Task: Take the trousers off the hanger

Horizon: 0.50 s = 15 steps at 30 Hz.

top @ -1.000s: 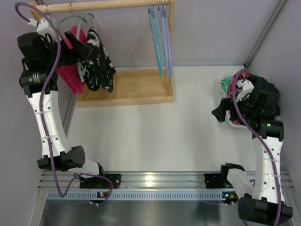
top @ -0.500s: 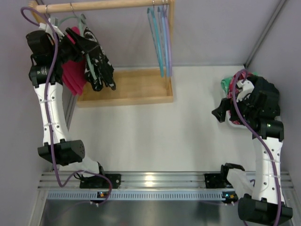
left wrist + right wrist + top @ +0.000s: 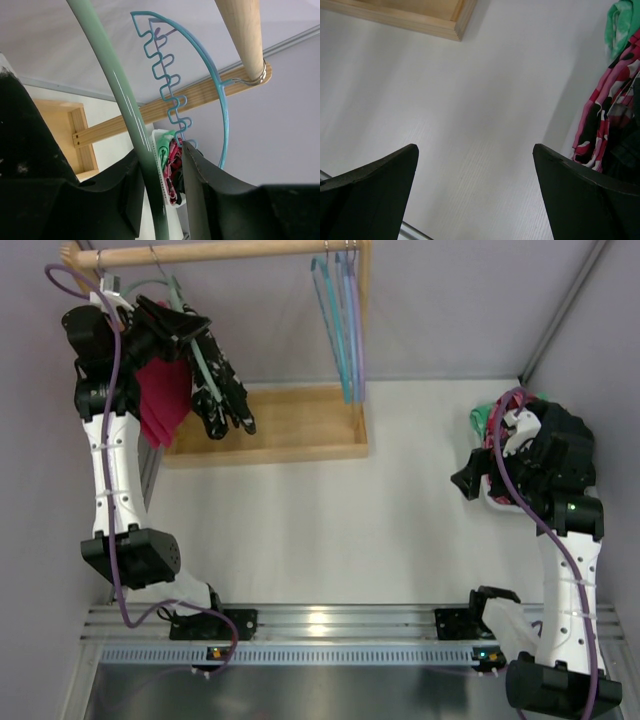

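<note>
Shifted rightward over the last second: left gripper (image 3: 185, 330), high up just under the wooden rail (image 3: 210, 252), with the trousers (image 3: 222, 390) still right beside the pink garment (image 3: 163, 400). Narrowly open, jaws set around the hanger (image 3: 122, 110): mint-green bar lying against one finger (image 3: 127, 200), a slim gap left to the other. Not pinched from both sides, as far as the wrist view shows.

Beyond the fingers, a blue hanger (image 3: 200, 75) with a wavy inner edge, hanging from the rail. Farther off, a white basket (image 3: 157, 145) of coloured clothes.

From above, hanger tilted, sloping down to the right from the gripper. Trousers draped over it, black with white splotches, bunched and slanted, lower end overlapping the left part of the wooden tray (image 3: 300, 425) in that view. Pink garment just left of them, close against the left arm.

Right gripper (image 3: 468, 480) well apart at the right side of the table (image 3: 330, 530), fingers spread wide, nothing between them, beside the basket of clothes.
</note>
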Available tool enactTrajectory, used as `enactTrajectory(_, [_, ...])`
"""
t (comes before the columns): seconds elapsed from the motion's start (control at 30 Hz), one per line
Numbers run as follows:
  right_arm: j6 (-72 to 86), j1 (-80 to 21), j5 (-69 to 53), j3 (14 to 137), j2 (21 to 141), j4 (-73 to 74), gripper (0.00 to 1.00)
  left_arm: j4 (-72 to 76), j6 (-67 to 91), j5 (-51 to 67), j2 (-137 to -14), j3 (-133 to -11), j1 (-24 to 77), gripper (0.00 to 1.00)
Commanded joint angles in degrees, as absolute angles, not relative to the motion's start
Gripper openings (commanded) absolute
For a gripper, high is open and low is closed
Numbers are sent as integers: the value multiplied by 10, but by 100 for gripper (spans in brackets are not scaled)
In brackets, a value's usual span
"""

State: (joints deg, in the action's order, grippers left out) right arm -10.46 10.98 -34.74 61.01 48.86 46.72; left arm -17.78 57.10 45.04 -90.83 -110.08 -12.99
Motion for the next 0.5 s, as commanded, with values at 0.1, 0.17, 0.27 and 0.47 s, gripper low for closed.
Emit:
enactTrajectory(0.1, [-108,103,-354,611,490,443,99,-80,604,475,-914,-1100,-133,35])
enactTrajectory(0.17, [-105,103,-356,610,489,441,99,-67,620,476,-919,-1100,-133,33])
enactTrajectory(0.27, [-105,103,-356,610,485,440,99,-31,648,484,-924,-1099,-132,26])
enactTrajectory(0.47, [-103,102,-360,608,483,436,99,81,719,490,-913,-1101,-133,1])
